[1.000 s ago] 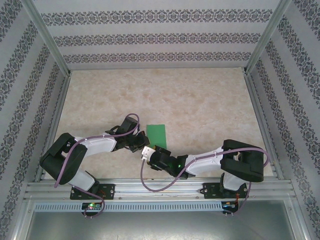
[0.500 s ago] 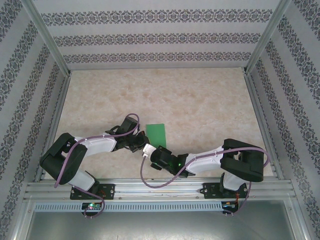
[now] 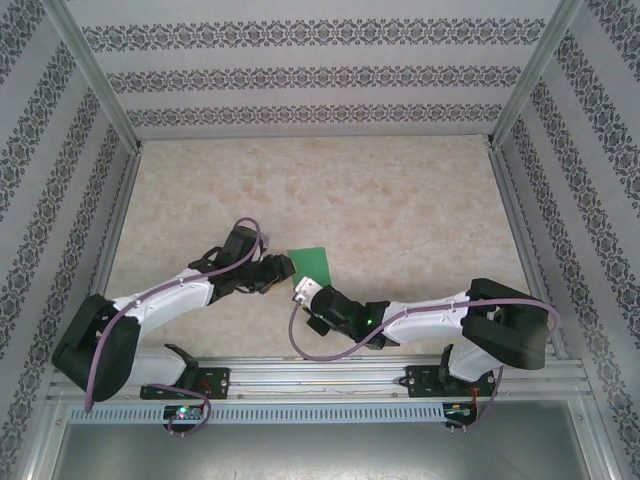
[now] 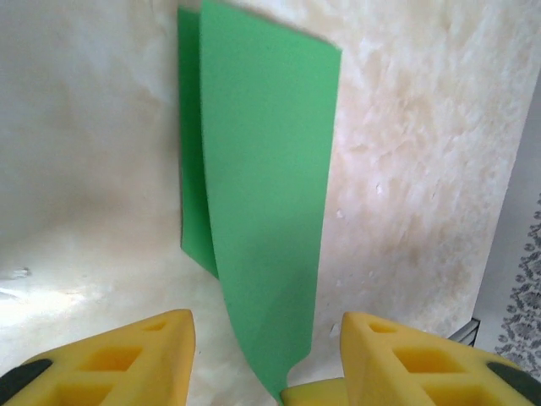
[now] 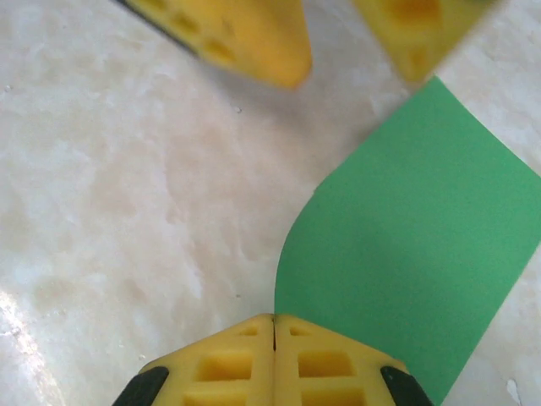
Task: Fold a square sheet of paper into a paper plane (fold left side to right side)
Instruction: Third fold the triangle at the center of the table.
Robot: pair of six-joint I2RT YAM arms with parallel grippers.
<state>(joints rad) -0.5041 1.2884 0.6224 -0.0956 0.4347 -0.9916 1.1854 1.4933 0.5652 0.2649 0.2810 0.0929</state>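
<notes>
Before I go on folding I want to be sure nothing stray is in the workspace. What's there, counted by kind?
Green sheet: 1
Grippers: 2, left gripper and right gripper
Total: 3

top camera looks down from behind; both wrist cameras closely share the green paper point(image 4: 262, 186).

A beige marbled tabletop point(image 3: 400, 200) sits inside damask-striped walls point(image 3: 300, 70) with aluminium rails point(image 3: 320, 375) along its near edge.
</notes>
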